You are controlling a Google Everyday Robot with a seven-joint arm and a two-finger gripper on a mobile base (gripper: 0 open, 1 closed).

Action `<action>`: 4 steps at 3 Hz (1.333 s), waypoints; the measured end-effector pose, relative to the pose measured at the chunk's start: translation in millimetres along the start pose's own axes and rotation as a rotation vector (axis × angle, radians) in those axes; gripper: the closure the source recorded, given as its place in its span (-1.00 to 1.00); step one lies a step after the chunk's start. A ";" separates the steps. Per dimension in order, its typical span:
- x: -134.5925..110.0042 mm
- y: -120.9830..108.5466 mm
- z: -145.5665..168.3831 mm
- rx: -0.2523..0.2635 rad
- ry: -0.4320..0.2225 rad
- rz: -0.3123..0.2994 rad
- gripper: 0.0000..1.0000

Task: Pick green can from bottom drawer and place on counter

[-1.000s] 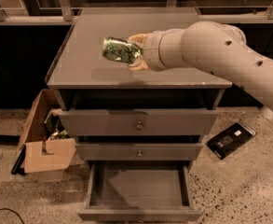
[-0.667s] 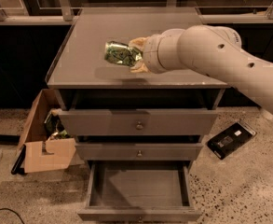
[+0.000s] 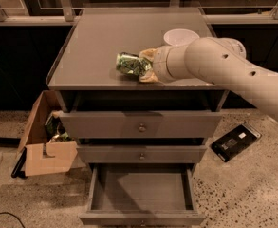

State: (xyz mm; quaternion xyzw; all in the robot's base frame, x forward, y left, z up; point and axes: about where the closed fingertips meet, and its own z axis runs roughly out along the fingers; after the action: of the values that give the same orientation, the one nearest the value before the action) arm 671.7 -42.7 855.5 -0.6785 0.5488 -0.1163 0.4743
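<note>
The green can [image 3: 131, 64] lies on its side, held in my gripper [image 3: 144, 65] over the front middle of the counter [image 3: 96, 42]. The tan fingers are closed around the can's right end, and the can sits at or just above the grey surface; I cannot tell if it touches. The white arm reaches in from the right. The bottom drawer [image 3: 141, 195] is pulled open below and shows an empty grey tray.
A white bowl [image 3: 180, 36] stands on the counter behind the gripper. The two upper drawers [image 3: 141, 125] are shut. An open cardboard box [image 3: 46, 141] stands on the floor at left. A black flat device [image 3: 236, 141] lies on the floor at right.
The gripper with the can has moved a little toward the counter's front edge and lower, closer to the surface. The arm has shifted, and the white bowl now shows.
</note>
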 end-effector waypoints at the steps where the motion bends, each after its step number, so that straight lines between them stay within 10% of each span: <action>1: -0.1 0.2 0.2 0.000 0.000 -0.001 0.49; 4: -0.2 0.2 0.3 0.000 0.000 -0.001 -1.00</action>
State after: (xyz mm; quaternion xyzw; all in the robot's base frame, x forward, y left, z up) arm 671.7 -42.4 855.2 -0.6789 0.5483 -0.1163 0.4742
